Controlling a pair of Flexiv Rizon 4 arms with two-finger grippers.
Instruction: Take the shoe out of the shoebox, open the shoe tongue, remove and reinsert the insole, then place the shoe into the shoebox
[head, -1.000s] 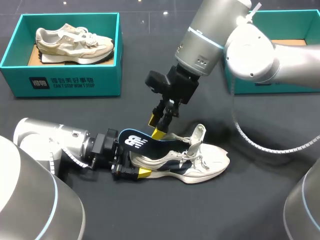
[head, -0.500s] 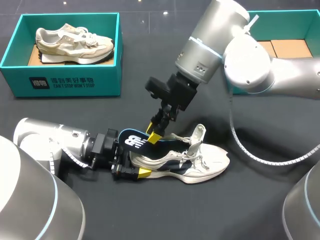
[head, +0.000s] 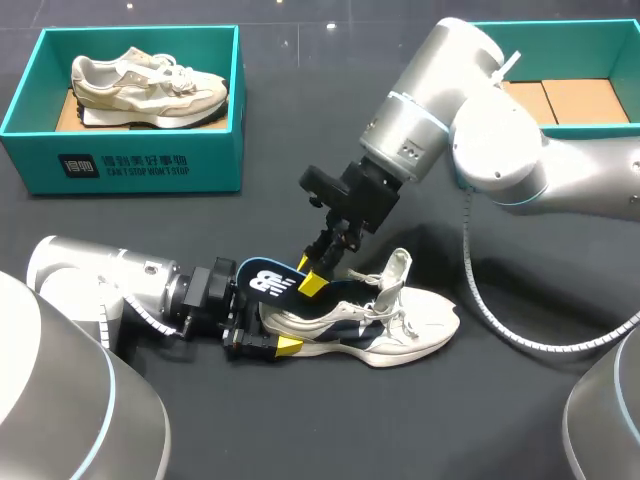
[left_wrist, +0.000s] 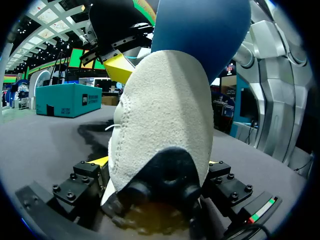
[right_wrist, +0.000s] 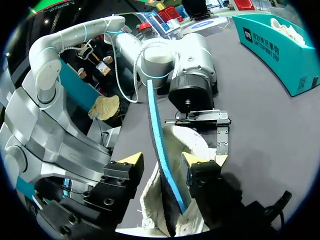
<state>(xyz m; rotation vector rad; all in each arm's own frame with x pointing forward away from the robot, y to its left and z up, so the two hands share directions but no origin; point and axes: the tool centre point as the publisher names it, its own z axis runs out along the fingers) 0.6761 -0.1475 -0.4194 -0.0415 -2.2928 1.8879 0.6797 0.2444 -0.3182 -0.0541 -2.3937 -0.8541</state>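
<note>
Dark tabletop (head: 320, 430): left gripper (head: 268, 338) clamps the white shoe (head: 410, 325) at its heel; right gripper (head: 310, 277), fingers apart, straddles the blue insole (head: 266, 283) rising from the shoe.

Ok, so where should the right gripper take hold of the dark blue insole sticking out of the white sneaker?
I'd grip the dark blue foam insole at its free heel end, which rises out of the white sneaker above the left gripper holding the heel. Come from above, jaws across its two flat faces: its thin edge runs between the open jaws of the right gripper.
</note>
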